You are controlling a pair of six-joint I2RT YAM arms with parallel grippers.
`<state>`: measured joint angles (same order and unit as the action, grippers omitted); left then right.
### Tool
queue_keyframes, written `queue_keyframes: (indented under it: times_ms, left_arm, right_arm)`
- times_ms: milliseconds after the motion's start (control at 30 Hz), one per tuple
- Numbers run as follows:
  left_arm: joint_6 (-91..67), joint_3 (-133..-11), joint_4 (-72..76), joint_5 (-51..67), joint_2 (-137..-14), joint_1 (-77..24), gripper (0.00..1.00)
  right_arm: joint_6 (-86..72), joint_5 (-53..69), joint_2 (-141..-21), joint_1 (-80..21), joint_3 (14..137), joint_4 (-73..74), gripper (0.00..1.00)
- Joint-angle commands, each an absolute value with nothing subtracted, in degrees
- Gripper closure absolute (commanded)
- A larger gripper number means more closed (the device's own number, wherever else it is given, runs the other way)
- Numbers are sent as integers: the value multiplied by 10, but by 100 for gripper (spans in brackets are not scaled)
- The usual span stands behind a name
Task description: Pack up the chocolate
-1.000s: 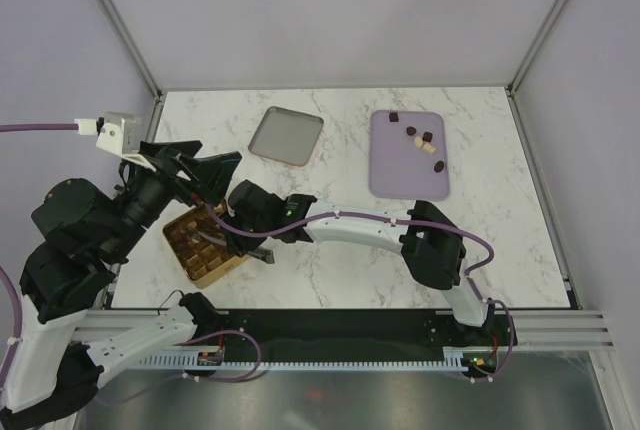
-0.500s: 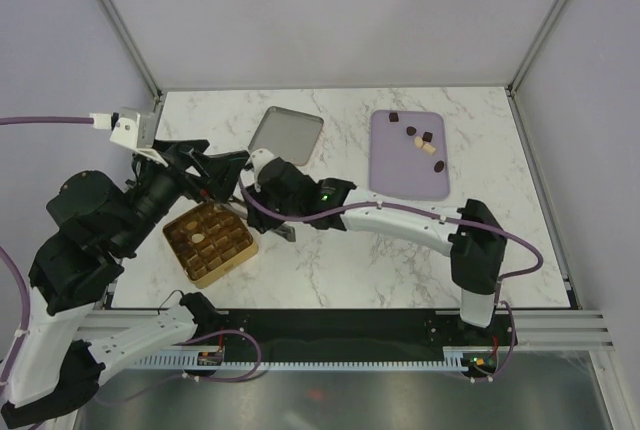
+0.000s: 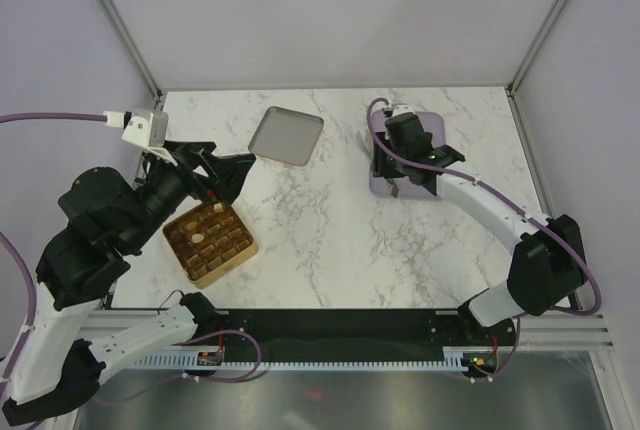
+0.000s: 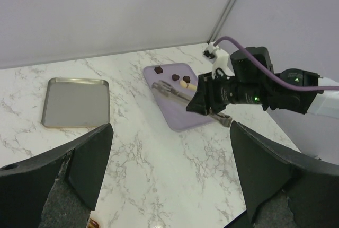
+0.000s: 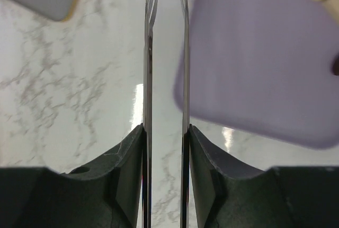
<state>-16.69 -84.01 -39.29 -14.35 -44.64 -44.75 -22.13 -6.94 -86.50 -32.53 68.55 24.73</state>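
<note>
The right pincer is clamped on tongs, its fingers pressing the two blades from outside. The blades stand slightly apart with nothing between them. The tongs run straight ahead of the pincer, over the table. Just right of the blades lies the lilac tray, its edge under the right blade. Ahead and to the right of the pincer, on that tray, is the chocolate: a few dark pieces and two cream ones, all clear of the tong tips. Ahead and to the left sits a silver tray. The left pincer is well apart from the right one, spread wide and holding nothing. Just beside it, on its near side, is the box, with a cream piece in one cell.
</note>
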Motion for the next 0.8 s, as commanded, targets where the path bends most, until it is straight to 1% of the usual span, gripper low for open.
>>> queue_keyframes:
  times_ms: [0, 167, 267, 500, 767]
  left_arm:
    - [-183, -834, -389, -128, -447, -447, 0]
    - [-183, -833, -389, -124, -449, -446, 0]
    - [-185, -827, -389, -120, -449, -447, 0]
    - [-185, -816, -389, -124, -446, -447, 0]
    - [-181, -815, -388, -122, -455, -447, 0]
  right_arm:
    - [-201, -112, -835, -261, 674, 290, 56]
    - [-214, -135, -841, -175, 669, 316, 57]
    - [-228, -141, -835, -157, 650, 315, 57]
    - [-254, -164, -813, -137, 619, 327, 55]
    - [-258, -166, -788, -127, 614, 337, 55]
